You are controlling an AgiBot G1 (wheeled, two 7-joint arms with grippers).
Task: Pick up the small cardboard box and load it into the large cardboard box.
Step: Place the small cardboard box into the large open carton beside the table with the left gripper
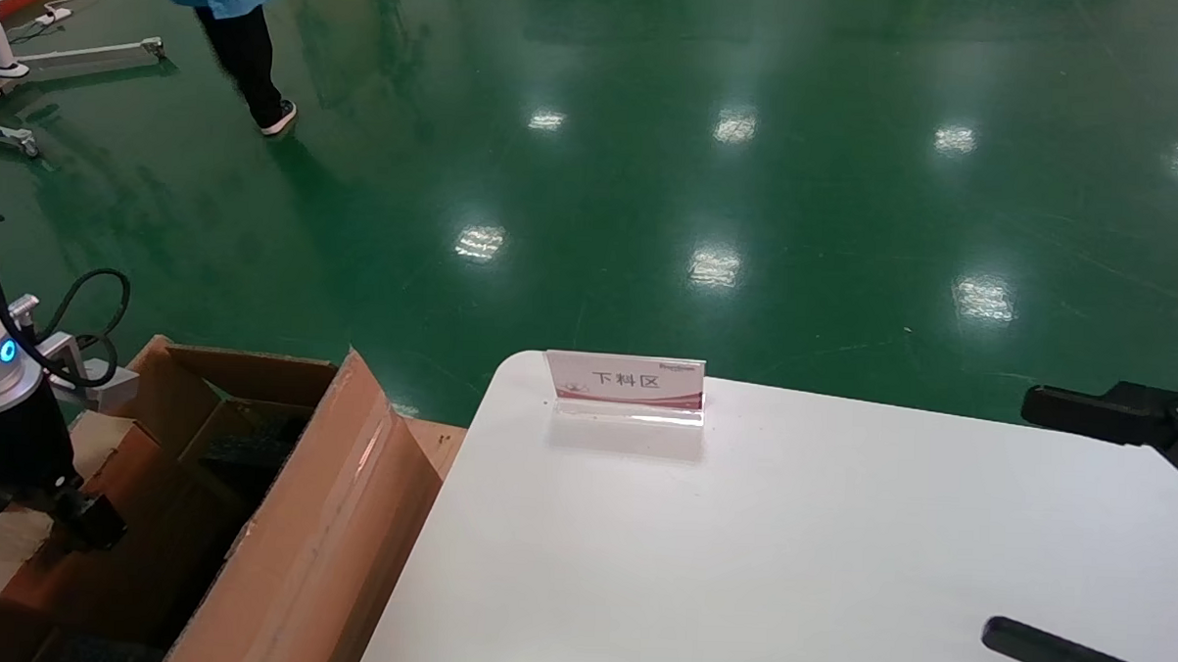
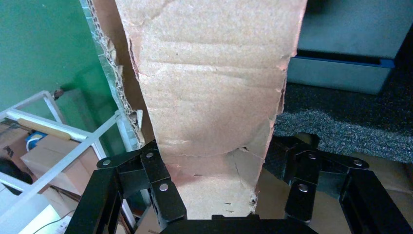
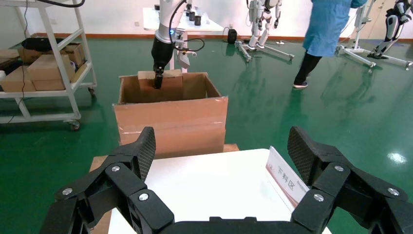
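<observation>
The large cardboard box (image 1: 349,479) stands on the floor to the left of the table, flaps up, with black foam (image 1: 252,447) inside; it also shows in the right wrist view (image 3: 170,122). One of its flaps (image 3: 170,85), torn and pale, fills the middle of the left wrist view. My left gripper (image 1: 87,524) reaches down into the large box, its fingertips hidden behind that flap. It is nearly closed, most likely on the small cardboard box. My right gripper (image 3: 221,146) hangs open and empty over the table.
A white table (image 1: 787,553) carries a small sign stand (image 1: 626,381) near its far edge. A person in a blue coat (image 1: 237,25) walks on the green floor beyond. A cart with cartons (image 3: 44,73) stands beside the large box.
</observation>
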